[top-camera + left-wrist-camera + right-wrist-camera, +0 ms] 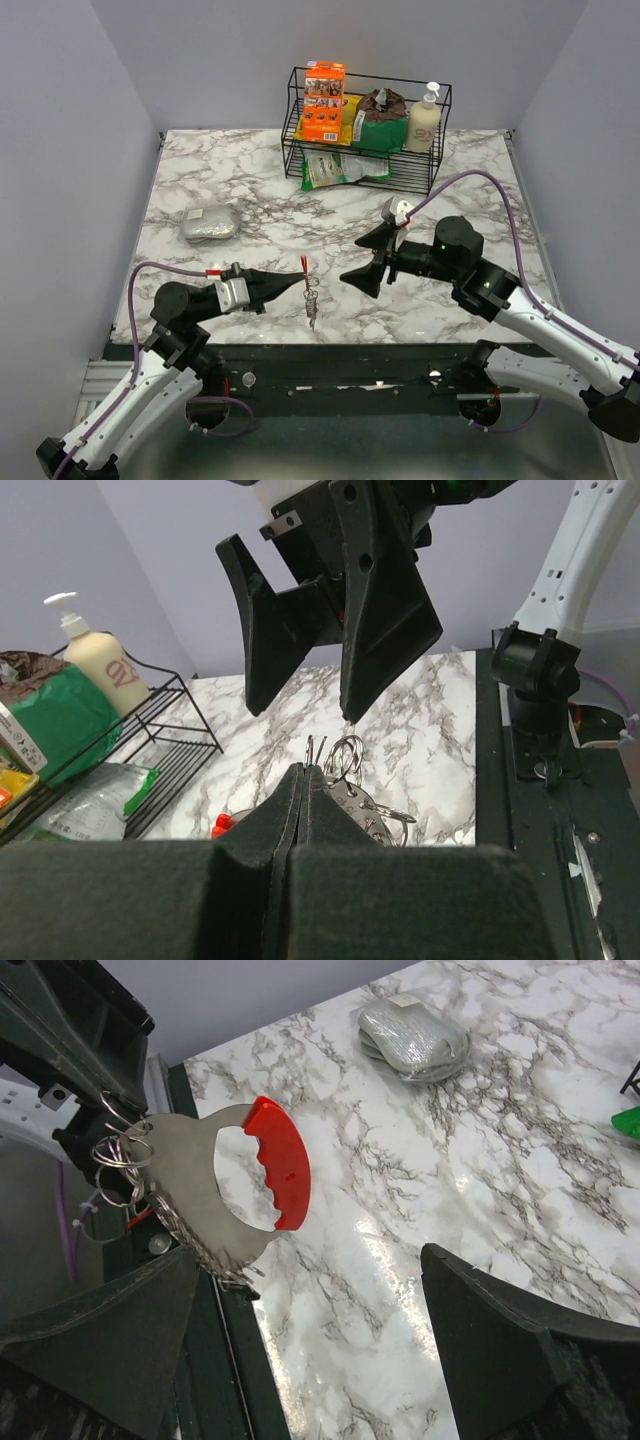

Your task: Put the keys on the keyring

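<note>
My left gripper (300, 283) is shut on a keyring bunch held above the table's front edge. The bunch has a flat silver carabiner-like plate with a red grip (280, 1160), wire split rings (118, 1150) and slim silver keys (312, 308) hanging below. In the left wrist view the shut fingertips (305, 772) pinch a wire ring (345, 755), with key heads (362, 805) just beyond. My right gripper (352, 260) is open and empty, a short way right of the bunch and facing it. It also shows in the left wrist view (300, 712). In the right wrist view the open gripper (308, 1260) has the bunch ahead of it, left of centre.
A black wire rack (300, 150) at the back holds an orange box (324, 100), a green bag (380, 125) and a soap bottle (424, 120). A silver foil pouch (210, 225) lies at the left. The dark front edge (350, 350) runs under the bunch.
</note>
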You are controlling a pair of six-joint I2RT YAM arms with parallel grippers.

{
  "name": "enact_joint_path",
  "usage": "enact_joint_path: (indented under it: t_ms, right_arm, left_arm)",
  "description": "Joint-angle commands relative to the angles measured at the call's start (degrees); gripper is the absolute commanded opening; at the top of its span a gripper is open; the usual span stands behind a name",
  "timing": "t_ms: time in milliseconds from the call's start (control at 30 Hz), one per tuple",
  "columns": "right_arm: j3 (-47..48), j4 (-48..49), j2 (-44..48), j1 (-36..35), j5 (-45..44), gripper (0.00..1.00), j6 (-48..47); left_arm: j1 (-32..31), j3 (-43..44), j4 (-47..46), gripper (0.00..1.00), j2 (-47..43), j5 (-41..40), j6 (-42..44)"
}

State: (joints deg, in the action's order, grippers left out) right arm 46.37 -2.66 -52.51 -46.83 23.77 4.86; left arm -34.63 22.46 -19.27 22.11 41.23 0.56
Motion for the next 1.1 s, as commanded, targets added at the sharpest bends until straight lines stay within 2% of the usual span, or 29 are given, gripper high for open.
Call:
enact_joint_path:
  t_ms: [0, 100, 267, 500, 700, 933, 1067]
  right_arm:
    - [-0.31, 0.28, -0.66, -0.19, -2.32, 1.0, -0.56]
    - [-0.49, 0.19, -0.66, -0.28, -3.81, 1.0, -0.21]
    - [1.35, -2.96, -3.29, -0.11, -15.92, 1.0, 2.77]
    - [2.49, -6.13, -7.77, 2.87, -23.32, 0.99, 8.31]
    - [2.94, -10.53, -11.65, 11.12, -20.17, 0.98, 13.94]
    - [-0.75, -11.06, -10.86, 21.4, -15.87, 0.97, 15.26]
    - [-2.16, -11.06, -11.3, 25.03, -14.1, 0.96, 13.95]
  left_arm:
    - [-0.44, -0.13, -5.25, 0.0, 0.57, -0.45, -2.66]
    - [-0.44, -1.36, -8.58, 0.0, 2.15, -1.5, -6.35]
    - [-0.52, -3.82, -13.16, 0.0, 5.04, -6.85, -12.33]
    - [-0.52, -7.25, -20.28, 0.0, 6.98, -11.44, -18.48]
    - [-0.44, -8.13, -22.13, 0.0, 9.09, -11.18, -21.39]
    - [-0.44, -8.48, -22.48, 0.0, 10.67, -10.47, -23.58]
    - [-0.44, -8.66, -22.31, 0.0, 9.97, -9.51, -23.41]
